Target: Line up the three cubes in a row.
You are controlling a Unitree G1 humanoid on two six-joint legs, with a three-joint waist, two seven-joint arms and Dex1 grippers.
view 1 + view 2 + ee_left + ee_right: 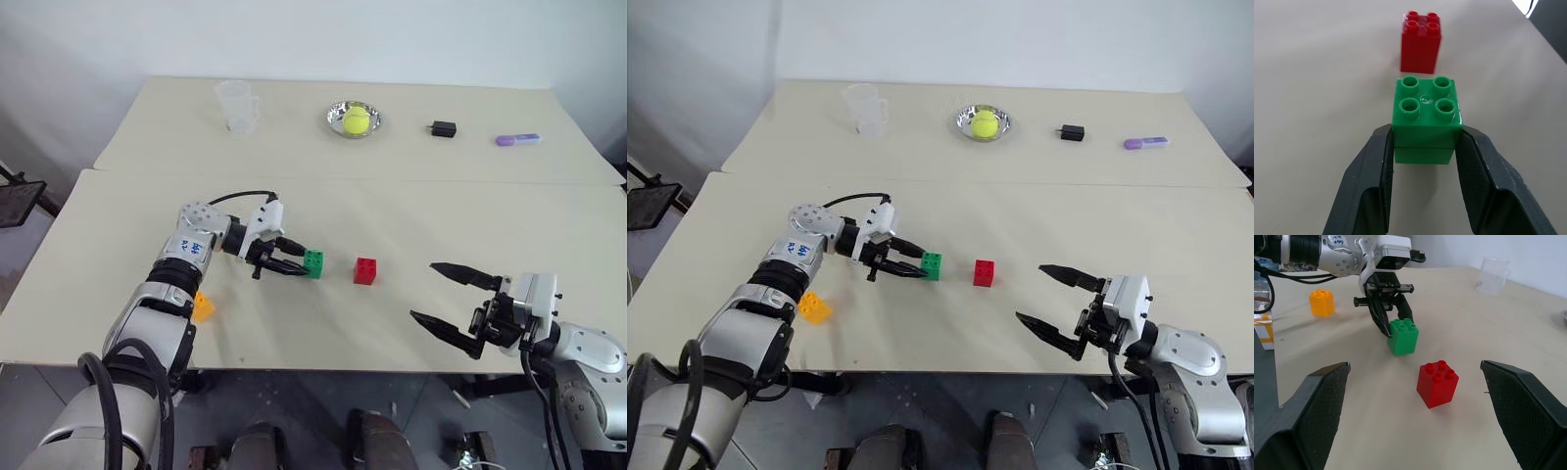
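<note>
Cubes first: your left gripper point(297, 266) is clenched on the green cube point(313, 262), just left of centre in the head view and on or barely above the table point(411, 211) (contact underneath is hard to judge). The red cube point(365, 270) sits just to its right, a small gap between them, so two are nearly in line. The orange-yellow cube point(813, 307) remains well off at lower left, partly hidden behind the left forearm in the left eye view; you have it yet to bring over. Your right gripper point(449, 299) hangs spread wide and empty at lower right.
</note>
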